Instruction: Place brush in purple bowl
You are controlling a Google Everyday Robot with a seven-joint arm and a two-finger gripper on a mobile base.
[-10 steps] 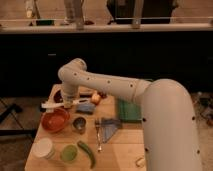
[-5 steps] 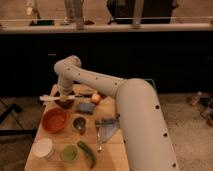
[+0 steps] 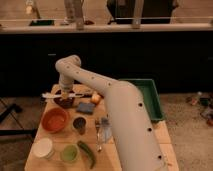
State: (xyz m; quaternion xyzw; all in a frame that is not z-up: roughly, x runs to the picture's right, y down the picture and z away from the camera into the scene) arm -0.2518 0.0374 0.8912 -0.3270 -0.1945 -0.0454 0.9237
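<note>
My gripper is at the back left of the wooden table, shut on the brush. The brush's long white handle lies level and sticks out to the left of the gripper. Its black bristle head is hidden behind the gripper. The purple bowl sits directly beneath the gripper, partly covered by it. I cannot tell whether the brush touches the bowl.
An orange bowl sits in front of the purple one. A dark cup, white container, green bowl and long green vegetable stand nearer. A blue sponge, orange fruit and green bin lie to the right.
The arm has swung left and toward the back of the table, carrying the brush from beside the orange bowl to above the purple bowl.
</note>
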